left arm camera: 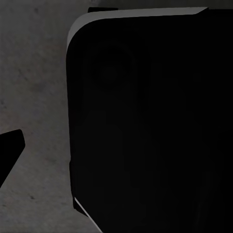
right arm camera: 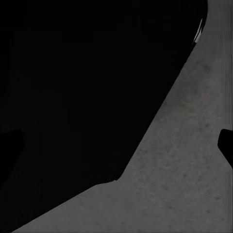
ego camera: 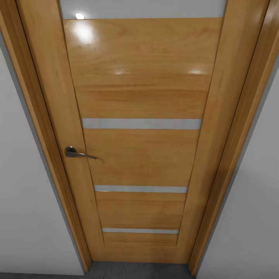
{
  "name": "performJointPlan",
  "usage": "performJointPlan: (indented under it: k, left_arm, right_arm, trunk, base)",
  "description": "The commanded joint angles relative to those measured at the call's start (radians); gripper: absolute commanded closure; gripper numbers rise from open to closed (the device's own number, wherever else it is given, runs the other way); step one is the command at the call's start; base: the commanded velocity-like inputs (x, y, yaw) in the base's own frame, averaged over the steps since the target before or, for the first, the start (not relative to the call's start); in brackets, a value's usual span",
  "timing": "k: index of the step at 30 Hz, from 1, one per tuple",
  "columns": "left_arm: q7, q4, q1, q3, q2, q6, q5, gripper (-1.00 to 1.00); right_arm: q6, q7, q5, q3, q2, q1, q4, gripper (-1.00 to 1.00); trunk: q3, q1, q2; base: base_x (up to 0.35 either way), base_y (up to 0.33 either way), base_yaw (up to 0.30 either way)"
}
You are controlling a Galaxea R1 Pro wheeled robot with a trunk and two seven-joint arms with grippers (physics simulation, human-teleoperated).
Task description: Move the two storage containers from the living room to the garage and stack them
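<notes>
The storage containers are out of view. A shut wooden slatted door [ego camera: 141, 155] of the garage stands straight ahead, close up, with a dark metal lever handle [ego camera: 77, 153] on its left side. The dark grey concrete floor [ego camera: 135, 271] shows as a strip under the door. My left gripper [left arm camera: 116, 155] hangs over the floor [left arm camera: 34, 73], one black fingertip [left arm camera: 9, 150] at the frame's edge, nothing held. My right gripper [right arm camera: 116, 150] also hangs over the floor [right arm camera: 184, 184], with a fingertip [right arm camera: 226, 145] far out at the edge and nothing held.
Plain white walls [ego camera: 23, 174] flank the wooden door frame [ego camera: 50, 155] on both sides. The robot's own black body [left arm camera: 155, 126] is close beside each gripper [right arm camera: 77, 87].
</notes>
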Motion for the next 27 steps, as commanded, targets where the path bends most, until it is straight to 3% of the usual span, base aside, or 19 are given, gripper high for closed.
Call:
performJointPlan:
  k: [1, 3, 5, 7, 9, 10, 12, 13, 14, 17, 19, 23, 26, 27]
  left_arm:
    - [0.0, 0.0, 0.0, 0.001, 0.0, -0.001, 0.001, -1.0]
    - [0.0, 0.0, 0.0, 0.001, 0.0, -0.001, 0.001, -1.0]
    - [0.0, 0.0, 0.0, 0.001, 0.0, -0.002, 0.001, -1.0]
    - [0.0, 0.0, 0.0, 0.001, 0.0, -0.002, 0.001, -1.0]
    - [0.0, 0.0, 0.0, 0.001, 0.0, -0.002, 0.001, -1.0]
    - [0.0, 0.0, 0.0, 0.001, 0.0, -0.002, 0.001, -1.0]
    - [0.0, 0.0, 0.0, 0.001, 0.0, -0.003, 0.001, -1.0]
    - [0.0, 0.0, 0.0, 0.001, 0.0, -0.005, 0.001, -1.0]
    - [0.0, 0.0, 0.0, 0.001, 0.0, -0.006, 0.001, -1.0]
    - [0.0, 0.0, 0.0, 0.001, 0.0, -0.006, 0.001, -1.0]
    - [0.0, 0.0, 0.0, 0.001, 0.0, -0.006, 0.001, -1.0]
    - [0.0, -0.001, 0.0, 0.001, -0.001, -0.006, 0.001, -1.0]
    - [0.0, -0.001, 0.0, 0.001, -0.001, -0.006, 0.001, -1.0]
    - [0.0, -0.001, 0.0, 0.001, -0.002, -0.007, 0.001, -1.0]
  right_arm:
    - [-0.001, -0.001, -0.007, 0.008, -0.002, -0.002, -0.006, -1.0]
    - [-0.002, 0.006, -0.008, 0.009, -0.014, -0.007, -0.026, -1.0]
    - [-0.002, 0.025, -0.012, 0.008, -0.042, -0.011, -0.075, -1.0]
    - [0.003, 0.069, -0.024, 0.008, -0.083, -0.012, -0.16, -1.0]
    - [0.02, 0.164, -0.073, 0.007, -0.148, -0.013, -0.304, -1.0]
    - [0.029, 0.187, -0.093, 0.007, -0.168, -0.013, -0.342, -1.0]
    - [0.101, 0.253, -0.201, 0.006, -0.253, -0.016, -0.509, -1.0]
    - [0.227, 0.284, -0.318, 0.004, -0.323, -0.038, -0.729, -1.0]
    - [0.315, 0.291, -0.36, 0.003, -0.345, -0.082, -0.875, -1.0]
    - [0.399, 0.282, -0.376, 0.007, -0.335, -0.16, -0.956, -1.0]
    - [0.454, 0.271, -0.378, 0.007, -0.294, -0.224, -0.987, -1.0]
    - [0.516, 0.266, -0.377, 0.008, -0.241, -0.288, -1.024, -1.0]
    - [0.575, 0.257, -0.375, 0.008, -0.184, -0.345, -1.063, -1.0]
    - [0.603, 0.245, -0.365, 0.008, -0.139, -0.375, -1.085, -1.0]
  trunk:
    - [-0.001, 0.0, 0.0]
    - [-0.001, 0.0, 0.0]
    - [-0.001, 0.0, 0.0]
    - [-0.001, 0.0, 0.0]
    - [-0.001, 0.0, 0.0]
    - [-0.001, 0.0, 0.0]
    - [-0.001, 0.0, 0.0]
    - [-0.001, 0.0, 0.0]
    - [-0.001, 0.0, 0.0]
    - [-0.001, 0.0, 0.0]
    - [-0.001, 0.0, 0.0]
    - [-0.001, 0.0, 0.0]
    - [-0.001, 0.0, 0.0]
    - [-0.001, 0.0, 0.0]
  base:
    - [0.0, 0.0, 0.0]
    - [0.0, 0.0, 0.0]
    - [0.0, 0.0, 0.0]
    - [0.0, 0.0, 0.0]
    - [0.0, 0.0, 0.0]
    - [0.0, 0.0, 0.0]
    - [0.0, 0.0, 0.0]
    - [0.0, 0.0, 0.0]
    - [0.0, 0.0, 0.0]
    - [0.0, 0.0, 0.0]
    - [0.0, 0.0, 0.0]
    - [0.0, 0.0, 0.0]
    - [0.0, 0.0, 0.0]
    - [0.0, 0.0, 0.0]
